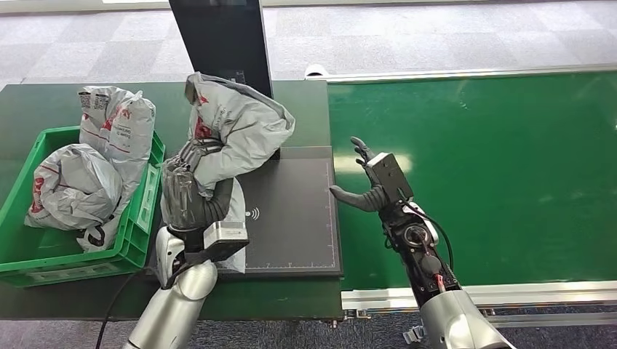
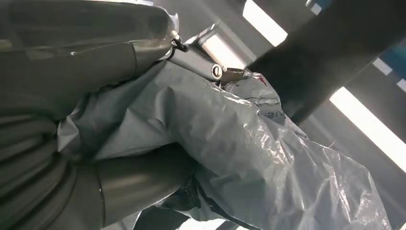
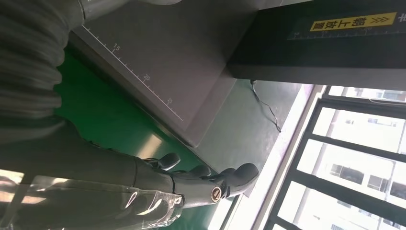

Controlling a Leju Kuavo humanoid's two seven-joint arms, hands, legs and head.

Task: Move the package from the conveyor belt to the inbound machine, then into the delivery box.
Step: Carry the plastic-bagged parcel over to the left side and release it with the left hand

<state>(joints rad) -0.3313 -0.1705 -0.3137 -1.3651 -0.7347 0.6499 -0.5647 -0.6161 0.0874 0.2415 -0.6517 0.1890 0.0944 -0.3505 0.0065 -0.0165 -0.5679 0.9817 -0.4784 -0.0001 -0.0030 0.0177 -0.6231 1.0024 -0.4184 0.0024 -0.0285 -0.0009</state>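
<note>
- The left hand (image 1: 190, 190) grips the grey package (image 1: 236, 131), raised over the inbound machine's scan pad (image 1: 295, 211), off the conveyor belt (image 1: 495, 174).
- The right hand (image 1: 367, 182) hangs empty, fingers spread, above the belt's edge.
- Left, as I judge: carrying it into the green delivery box (image 1: 138, 218), which holds other parcels (image 1: 73, 182).

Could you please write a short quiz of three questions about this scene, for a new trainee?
1. True or false: the left robot hand holds a grey package above the dark scanner pad.
2. Multiple choice: where is the right robot hand? A) inside the green crate B) over the green conveyor belt, holding nothing C) gripping a package
3. Fill in: the grey packages already put away lie in a ____ crate.

Key: 1 true; 2 B; 3 green.
</note>
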